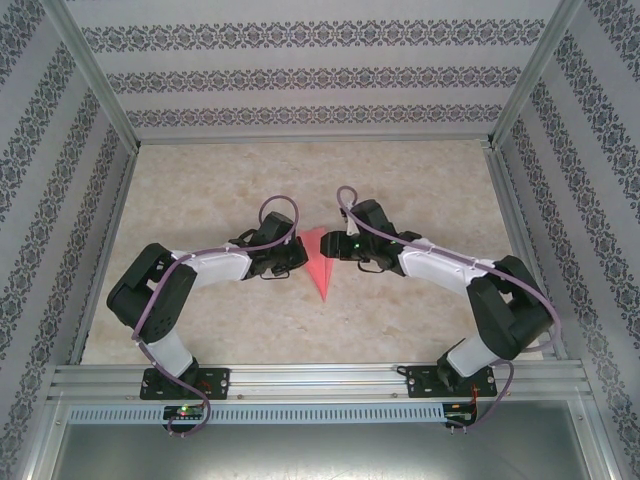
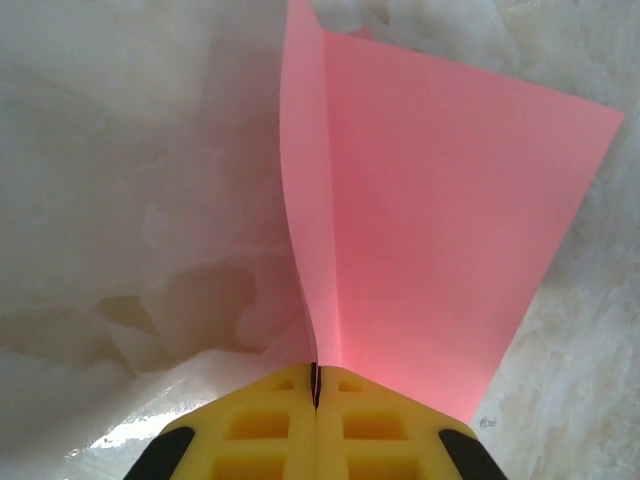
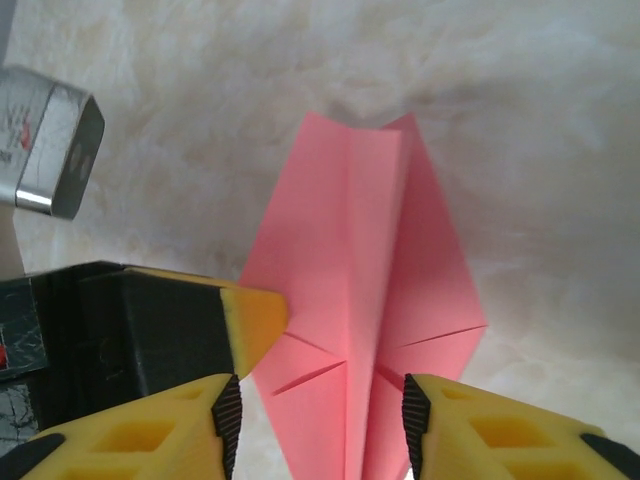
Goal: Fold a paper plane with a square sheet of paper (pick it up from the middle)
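Overhead view: the paper plane lay at the middle of the marbled table, with its wide end toward 12 o'clock and its point toward 6 o'clock. I had the left gripper at the plane's 9 o'clock and the right gripper at its 3 o'clock, both low over the paper.

Left wrist view: the left gripper was fully closed, its yellow fingers pinching the plane's left wing.

Right wrist view: the right gripper stood partly open. Its fingers straddled the plane's centre ridge, and I could not tell whether the pads touched the paper.
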You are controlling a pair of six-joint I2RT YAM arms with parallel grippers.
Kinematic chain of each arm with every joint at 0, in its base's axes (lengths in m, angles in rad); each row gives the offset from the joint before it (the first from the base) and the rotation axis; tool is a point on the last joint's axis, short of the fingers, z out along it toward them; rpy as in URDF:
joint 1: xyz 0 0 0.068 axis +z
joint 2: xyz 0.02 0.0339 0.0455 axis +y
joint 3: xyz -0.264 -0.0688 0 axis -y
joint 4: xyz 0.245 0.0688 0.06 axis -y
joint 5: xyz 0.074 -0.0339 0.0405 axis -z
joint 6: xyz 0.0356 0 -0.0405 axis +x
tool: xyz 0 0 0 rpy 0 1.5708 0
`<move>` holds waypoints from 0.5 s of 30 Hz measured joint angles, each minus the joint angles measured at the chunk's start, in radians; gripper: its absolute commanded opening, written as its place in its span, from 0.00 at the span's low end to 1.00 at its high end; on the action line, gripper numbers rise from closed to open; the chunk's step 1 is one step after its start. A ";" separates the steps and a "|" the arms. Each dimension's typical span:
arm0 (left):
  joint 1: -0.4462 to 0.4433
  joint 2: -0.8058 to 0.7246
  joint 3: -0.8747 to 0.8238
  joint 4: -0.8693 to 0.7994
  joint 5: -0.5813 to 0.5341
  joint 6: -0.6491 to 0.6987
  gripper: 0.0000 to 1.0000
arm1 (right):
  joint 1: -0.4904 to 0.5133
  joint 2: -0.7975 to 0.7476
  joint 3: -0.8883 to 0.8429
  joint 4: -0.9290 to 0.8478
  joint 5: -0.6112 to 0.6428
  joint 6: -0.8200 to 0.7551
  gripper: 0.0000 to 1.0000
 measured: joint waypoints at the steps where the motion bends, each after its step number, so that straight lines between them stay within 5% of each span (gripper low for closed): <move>1: 0.000 -0.001 -0.004 0.003 -0.003 -0.001 0.00 | 0.010 0.017 0.011 -0.005 0.001 -0.005 0.46; 15: 0.001 -0.029 -0.017 -0.017 -0.067 -0.001 0.00 | 0.060 0.192 0.108 -0.109 -0.022 -0.084 0.61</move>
